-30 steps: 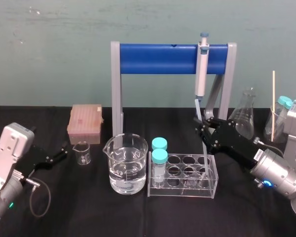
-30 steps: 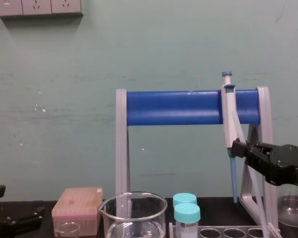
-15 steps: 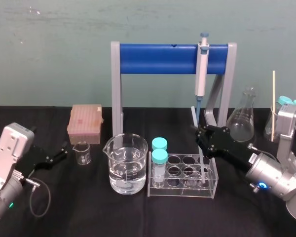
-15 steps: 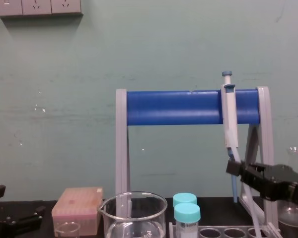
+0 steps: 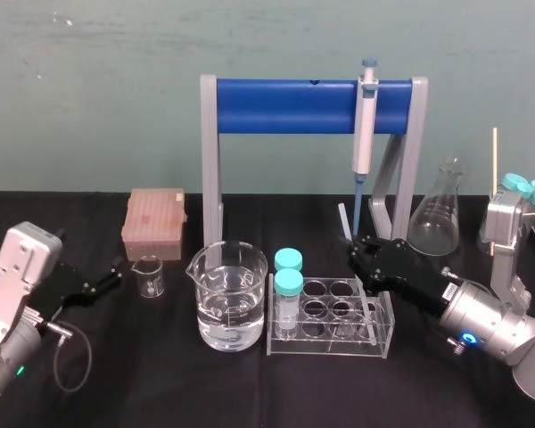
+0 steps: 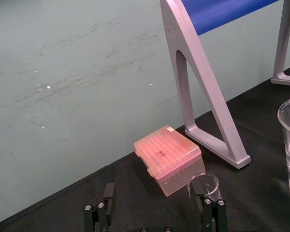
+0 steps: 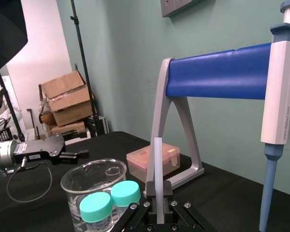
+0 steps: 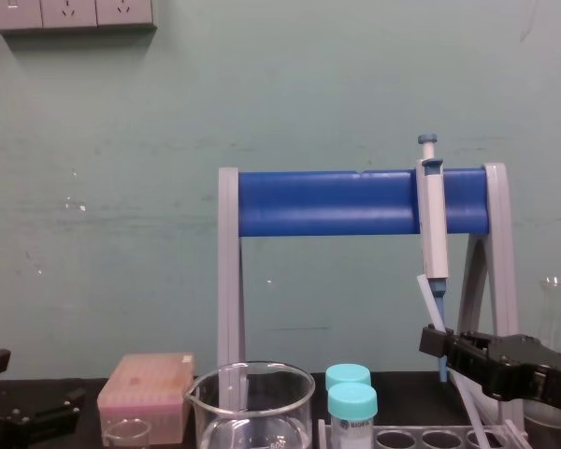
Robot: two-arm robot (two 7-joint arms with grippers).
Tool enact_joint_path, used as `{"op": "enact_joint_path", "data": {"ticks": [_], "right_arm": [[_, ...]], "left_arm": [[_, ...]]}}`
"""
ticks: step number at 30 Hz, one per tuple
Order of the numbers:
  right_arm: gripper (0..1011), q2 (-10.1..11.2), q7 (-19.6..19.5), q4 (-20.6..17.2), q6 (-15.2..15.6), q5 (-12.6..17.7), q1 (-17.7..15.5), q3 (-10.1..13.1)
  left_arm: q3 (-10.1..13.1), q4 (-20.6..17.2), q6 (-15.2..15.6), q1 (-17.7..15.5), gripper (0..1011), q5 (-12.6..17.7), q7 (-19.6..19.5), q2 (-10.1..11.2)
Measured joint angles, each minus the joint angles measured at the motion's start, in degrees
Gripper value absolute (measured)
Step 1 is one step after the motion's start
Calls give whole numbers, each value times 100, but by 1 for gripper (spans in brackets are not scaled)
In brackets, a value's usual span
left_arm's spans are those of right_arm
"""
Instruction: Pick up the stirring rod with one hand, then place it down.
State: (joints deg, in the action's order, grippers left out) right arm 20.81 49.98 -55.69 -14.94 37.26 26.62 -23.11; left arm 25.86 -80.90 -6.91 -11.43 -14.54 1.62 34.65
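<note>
The stirring rod (image 5: 343,221), a thin whitish translucent stick, stands tilted in my right gripper (image 5: 364,254), which is shut on it near the middle. Its upper end leans to the left of the pipette's blue tip. Its lower end dips into the right end of the clear tube rack (image 5: 332,332). In the right wrist view the rod (image 7: 157,169) rises straight up between the two closed fingers. The chest view shows the rod (image 8: 429,301) sticking up from the right gripper (image 8: 439,342). My left gripper (image 5: 111,276) rests at the far left, open, beside a small beaker (image 6: 204,184).
A blue-barred stand (image 5: 312,104) carries a white-and-blue pipette (image 5: 364,125). A water beaker (image 5: 229,296) and two teal-capped tubes (image 5: 288,278) sit by the rack. A pink tip box (image 5: 154,223) is at the left and a conical flask (image 5: 437,209) at the right.
My right gripper has come down and nearer with the rod, which now hangs lower, its bottom end in the rack. The left arm has not moved.
</note>
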Motion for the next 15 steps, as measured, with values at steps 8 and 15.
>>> {"op": "enact_joint_path", "data": {"ticks": [8,15], "right_arm": [[72,3,0,-3,-3,-6,0,0],[72,3,1,-7,-13,-11,0,2]], "left_arm": [[0,0,0,0,1000,0,0,0],[0,0,0,0,1000,0,0,0]]}}
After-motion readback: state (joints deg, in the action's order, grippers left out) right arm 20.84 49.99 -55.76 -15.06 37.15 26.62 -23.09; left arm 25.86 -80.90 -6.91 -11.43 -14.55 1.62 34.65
